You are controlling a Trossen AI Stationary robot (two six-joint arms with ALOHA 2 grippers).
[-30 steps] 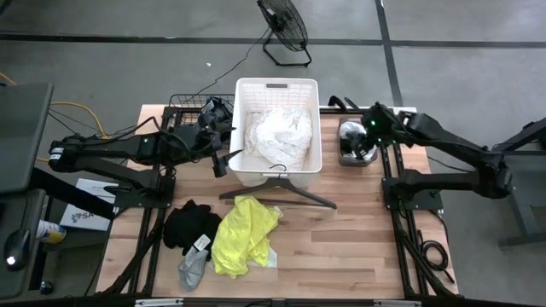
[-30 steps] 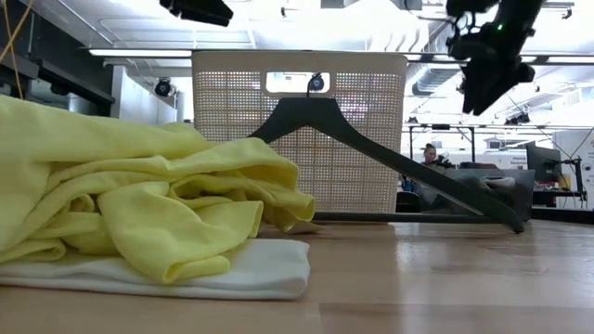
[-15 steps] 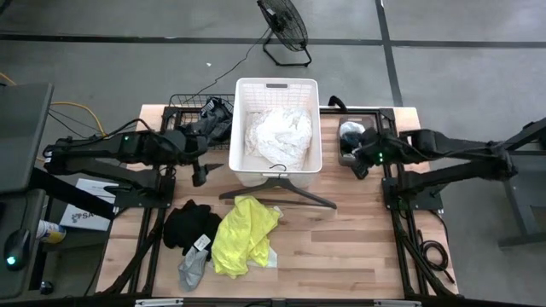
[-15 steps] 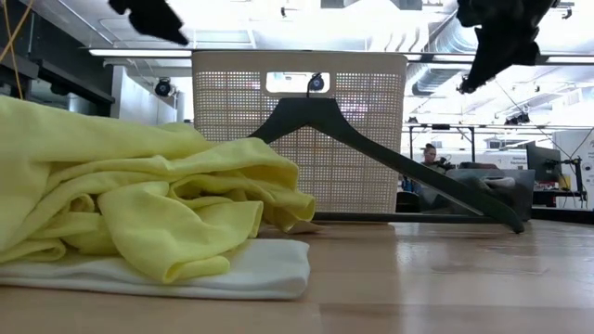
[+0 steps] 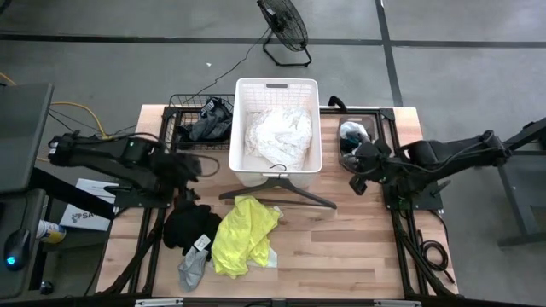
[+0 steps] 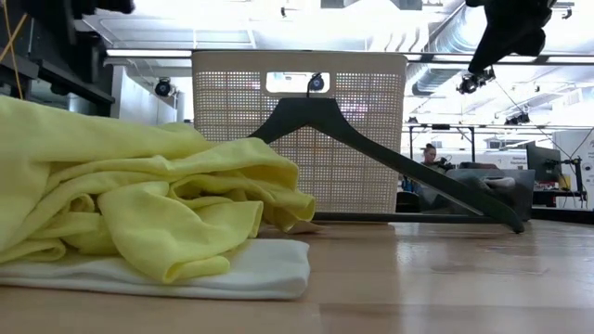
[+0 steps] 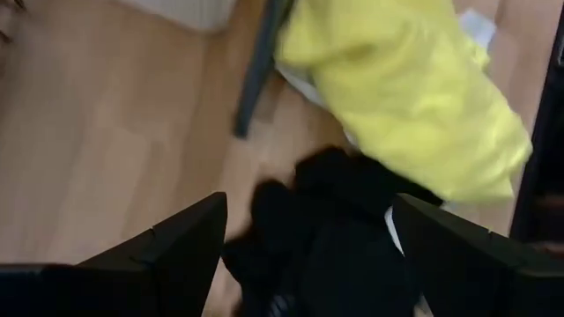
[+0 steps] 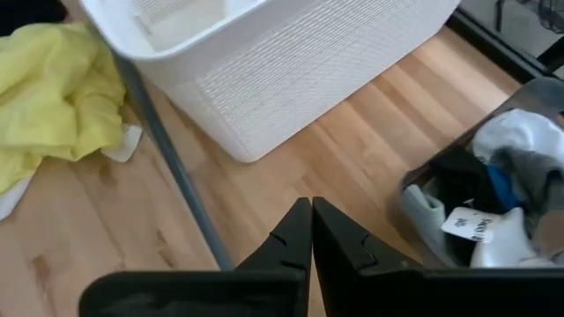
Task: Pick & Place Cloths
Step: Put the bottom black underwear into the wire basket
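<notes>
Cloths around the white basket (image 5: 277,128): white lacy garment (image 5: 277,135) inside it, neon yellow garment (image 5: 243,234) and black garment (image 5: 189,226) in front. Left gripper (image 7: 304,251) spread wide, empty, above the black garment. Right gripper (image 8: 311,231) pinched closed, empty, beside the basket.

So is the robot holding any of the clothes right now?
No, nothing is held. The left tool is open above the black clothes; the right tool is shut and empty.
</notes>
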